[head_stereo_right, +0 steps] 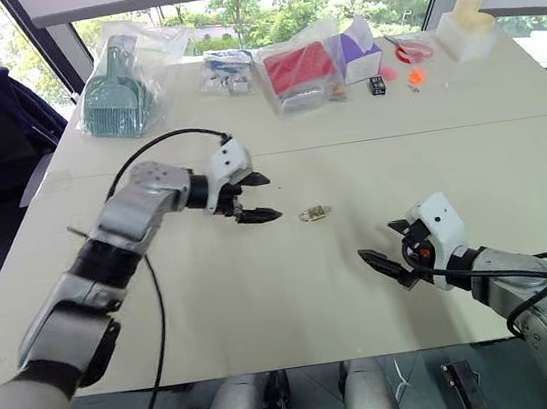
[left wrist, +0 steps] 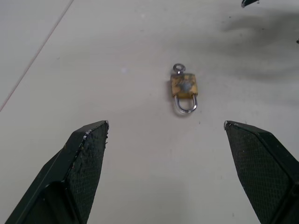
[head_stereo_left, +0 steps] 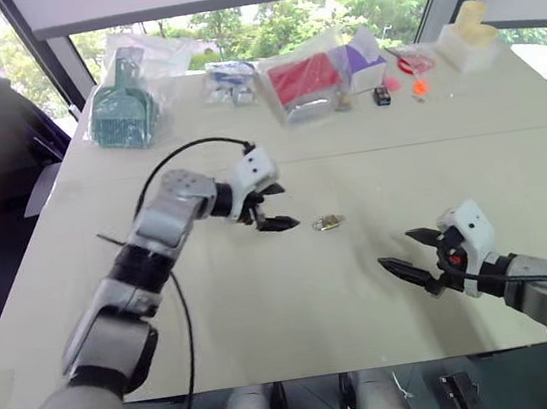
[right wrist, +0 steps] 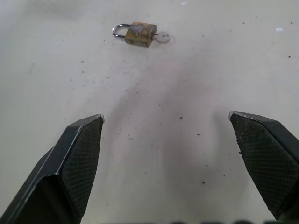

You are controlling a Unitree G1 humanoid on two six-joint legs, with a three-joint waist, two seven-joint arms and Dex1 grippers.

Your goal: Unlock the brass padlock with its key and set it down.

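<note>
One brass padlock (head_stereo_left: 328,222) is seen lying flat on the pale table (head_stereo_left: 269,326), near the middle and well away from every edge. A small silvery key (left wrist: 178,69) is seen standing in its body at the end opposite the thin shackle loop.

Two grippers are held over the table. The left gripper (head_stereo_left: 272,208) is poised just beside the padlock, on the side toward the table's left edge, its two black fingers spread wide with nothing between them. The right gripper (head_stereo_left: 413,254) is held nearer the front edge and toward the right, apart from the padlock, its jaws likewise wide apart and empty. The padlock is touched by neither.

Along the far edge a row of other things is laid out: one green dustpan (head_stereo_left: 124,113) in a clear bag, one red packet (head_stereo_left: 292,81) in a bag, one purple-and-white box (head_stereo_left: 365,63), one small black box (head_stereo_left: 381,95) and one cream-coloured plastic piece (head_stereo_left: 468,38) at the far right corner.
</note>
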